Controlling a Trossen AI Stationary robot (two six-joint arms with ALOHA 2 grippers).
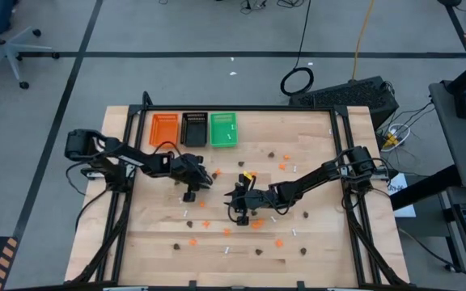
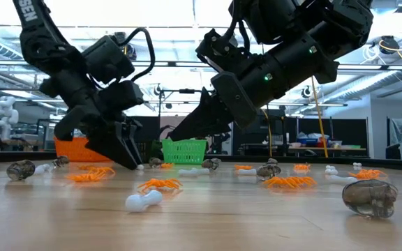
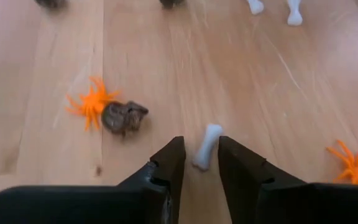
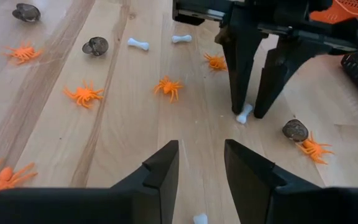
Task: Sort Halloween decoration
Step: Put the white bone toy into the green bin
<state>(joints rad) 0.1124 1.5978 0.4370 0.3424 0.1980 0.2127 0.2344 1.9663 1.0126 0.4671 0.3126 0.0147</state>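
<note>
Orange spiders (image 4: 84,94), dark brown skulls (image 4: 96,45) and white bones (image 4: 138,43) lie scattered flat on the wooden table. My left gripper (image 3: 199,155) is down at the table, left of centre. It is open, with one finger on either side of a white bone (image 3: 207,146) lying flat; in the right wrist view the same bone (image 4: 245,113) shows between the fingertips. My right gripper (image 4: 201,165) is open and holds nothing. It hangs above the table's middle, pointing at my left gripper (image 2: 134,164).
Three small trays stand side by side at the far edge: orange (image 1: 164,129), black (image 1: 194,129) and green (image 1: 222,129). A skull (image 3: 125,117) and a spider (image 3: 92,104) lie close beside my left gripper. More trinkets litter the near half (image 2: 145,201).
</note>
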